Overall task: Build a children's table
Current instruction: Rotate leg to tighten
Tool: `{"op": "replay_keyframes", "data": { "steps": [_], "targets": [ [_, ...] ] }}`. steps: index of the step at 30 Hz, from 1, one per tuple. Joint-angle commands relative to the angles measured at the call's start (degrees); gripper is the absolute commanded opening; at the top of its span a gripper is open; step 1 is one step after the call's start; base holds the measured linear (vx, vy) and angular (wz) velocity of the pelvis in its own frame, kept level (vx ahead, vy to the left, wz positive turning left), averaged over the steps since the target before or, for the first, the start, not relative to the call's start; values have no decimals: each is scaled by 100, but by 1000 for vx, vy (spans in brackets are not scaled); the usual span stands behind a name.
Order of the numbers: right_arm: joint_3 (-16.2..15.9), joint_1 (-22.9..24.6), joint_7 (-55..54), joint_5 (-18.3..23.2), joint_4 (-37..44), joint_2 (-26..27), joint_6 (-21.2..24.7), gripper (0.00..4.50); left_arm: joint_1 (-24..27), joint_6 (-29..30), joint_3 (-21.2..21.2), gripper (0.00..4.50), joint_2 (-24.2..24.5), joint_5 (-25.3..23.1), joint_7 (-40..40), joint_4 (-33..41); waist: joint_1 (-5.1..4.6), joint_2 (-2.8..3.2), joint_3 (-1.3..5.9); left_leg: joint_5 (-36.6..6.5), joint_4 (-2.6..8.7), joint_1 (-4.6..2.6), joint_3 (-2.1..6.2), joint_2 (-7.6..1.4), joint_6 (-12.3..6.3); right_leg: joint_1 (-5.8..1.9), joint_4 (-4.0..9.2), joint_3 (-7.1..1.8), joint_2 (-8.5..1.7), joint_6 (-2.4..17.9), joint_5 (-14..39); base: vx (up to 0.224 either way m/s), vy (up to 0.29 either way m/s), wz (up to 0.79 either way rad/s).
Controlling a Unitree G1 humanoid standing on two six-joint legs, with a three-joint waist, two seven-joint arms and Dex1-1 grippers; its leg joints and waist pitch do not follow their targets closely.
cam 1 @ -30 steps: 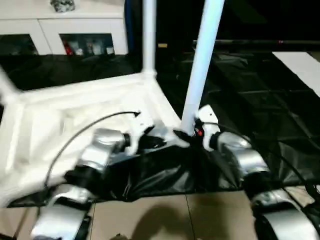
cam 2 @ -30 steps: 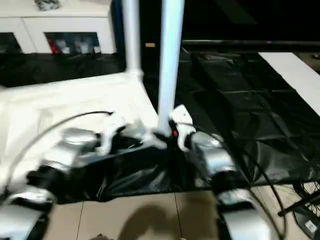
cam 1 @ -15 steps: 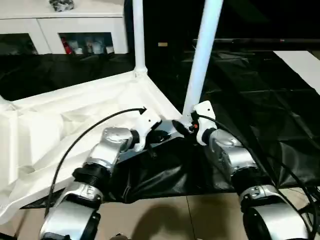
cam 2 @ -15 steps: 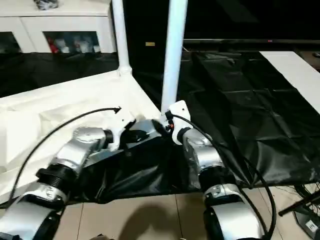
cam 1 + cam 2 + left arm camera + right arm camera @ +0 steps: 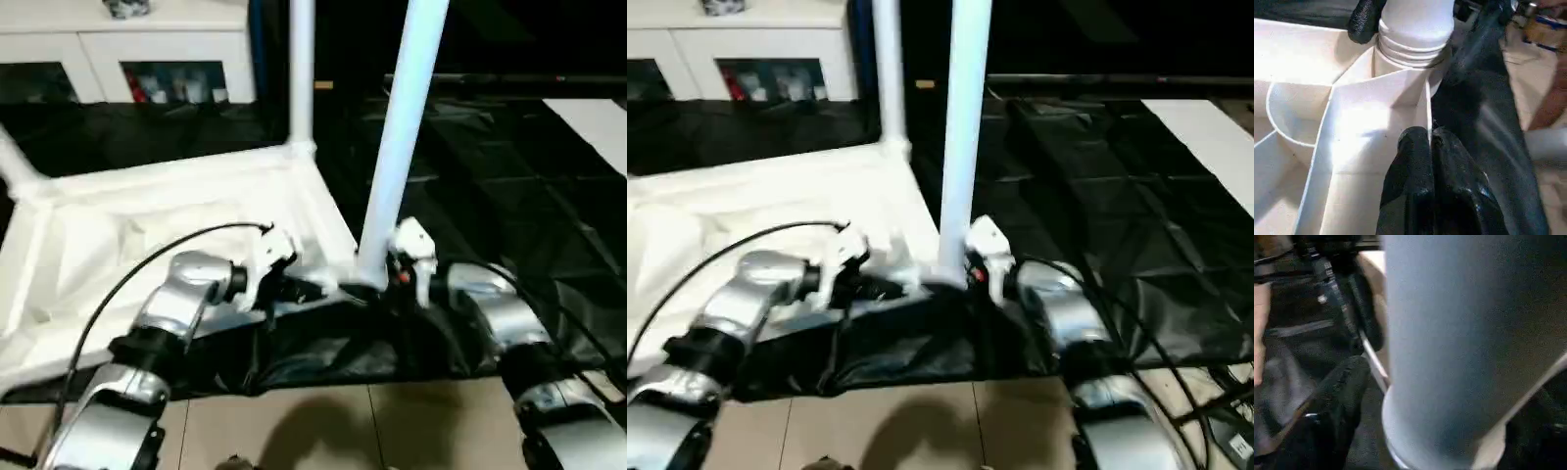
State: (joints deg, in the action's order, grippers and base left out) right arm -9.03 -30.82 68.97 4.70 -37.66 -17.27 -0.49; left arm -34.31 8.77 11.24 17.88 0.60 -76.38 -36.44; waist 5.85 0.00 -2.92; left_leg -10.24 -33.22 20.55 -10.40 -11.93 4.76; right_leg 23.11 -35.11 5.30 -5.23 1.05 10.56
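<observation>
**Upturned table, one leg between my right fingers**

From my head camera I look down on the children's table, all white plastic, lying upside down on black sheeting that covers a raised work table. Its ribbed underside faces up, with raised walls running between rounded corner sockets. A far leg stands upright in the far corner socket, and a near leg, a long round tube, rises from the corner closest to me. My left gripper rests on the tabletop's near edge just beside that corner, and my right gripper sits at the foot of the near leg. A white cabinet with glass doors stands beyond the sheeting.

Through my left wrist camera, my two black fingers are closed on the tabletop's thin white edge wall, one on each side. Just ahead, the near leg's ringed base sits in its rounded socket, with a black fingertip of my other gripper against it.

Through my right wrist camera, the near leg stands very close, its rounded foot low between my fingers; one black finger shows beside it. My right jaws stand wide around the tube; I cannot tell whether they press it.
</observation>
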Motion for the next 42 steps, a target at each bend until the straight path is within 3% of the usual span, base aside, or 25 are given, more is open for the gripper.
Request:
{"op": "replay_keyframes", "data": {
  "steps": [1,9,12,18,21,23,27,28,29,31,33,37,42],
  "targets": [
    [-404,96,562,109,323,58,51,356,-184,-126,44,0,-96,333,-217,359,-3,-14,372,-1088,350,-35,13,-170,-459,-320,401,-300,-315,1387,916,0,0,0],
    [-546,218,905,83,563,-63,163,282,-197,-154,34,0,29,346,-372,296,39,-22,381,-999,342,-25,12,-164,-447,-325,385,-296,-328,1413,826,0,0,0],
    [-476,158,585,33,454,59,151,274,-262,-235,-66,0,-92,201,171,136,37,-23,378,-1035,346,-30,17,-166,-390,-316,398,-297,-328,1365,931,0,0,0],
    [-154,-164,-1137,-334,-191,507,307,267,-394,-175,-144,0,-399,46,1023,-48,-27,-27,370,-1063,363,-29,32,-139,-212,-309,416,-301,-335,1257,1216,0,0,0],
    [196,-509,-3193,-549,-939,1073,524,266,-614,106,-96,0,-792,-257,2015,-350,-104,-10,383,-966,363,-27,35,-131,-172,-314,403,-306,-320,1258,1023,0,0,0],
    [287,-616,-3805,-564,-1184,1313,684,266,-727,204,-102,0,-1009,-347,2486,-540,-152,-6,383,-998,366,-50,36,-117,-64,-301,408,-305,-311,1268,1058,0,0,0],
    [292,-702,-4221,-620,-1363,1664,643,266,-866,192,-166,0,-1334,-392,3158,-791,-120,-11,407,-848,338,-30,19,-105,-208,-339,396,-311,-317,1278,699,0,0,0],
    [277,-708,-4240,-630,-1370,1707,611,266,-880,174,-169,0,-1371,-400,3237,-816,-112,-14,403,-822,341,-30,17,-103,-249,-336,396,-307,-314,1293,637,0,0,0],
    [263,-716,-4187,-630,-1374,1776,495,301,-880,135,-144,0,-1421,-415,3263,-826,-107,-16,400,-842,339,-29,14,-104,-265,-336,398,-305,-315,1293,652,0,0,0],
    [280,-720,-4046,-577,-1364,1798,420,336,-845,94,-121,0,-1446,-409,3168,-775,-95,-27,378,-1079,354,-39,13,-107,-267,-329,450,-302,-330,1213,1066,0,0,0],
    [297,-756,-3993,-566,-1426,1784,326,346,-824,76,-114,0,-1444,-407,3070,-748,-99,-17,376,-1113,363,-34,24,-117,-234,-324,452,-302,-332,1172,1158,0,0,0],
    [218,-761,-3726,-581,-1370,1576,27,386,-773,-152,-100,0,-1303,-378,2788,-720,-105,-10,396,-1004,352,-27,25,-119,-293,-335,414,-306,-325,1238,810,0,0,0],
    [-18,-501,-2356,-481,-910,1082,-287,386,-649,-288,-107,0,-1012,-187,2114,-558,-84,-33,409,-811,317,-7,10,-108,-516,-371,376,-293,-314,1371,432,0,0,0]
  ]
}}
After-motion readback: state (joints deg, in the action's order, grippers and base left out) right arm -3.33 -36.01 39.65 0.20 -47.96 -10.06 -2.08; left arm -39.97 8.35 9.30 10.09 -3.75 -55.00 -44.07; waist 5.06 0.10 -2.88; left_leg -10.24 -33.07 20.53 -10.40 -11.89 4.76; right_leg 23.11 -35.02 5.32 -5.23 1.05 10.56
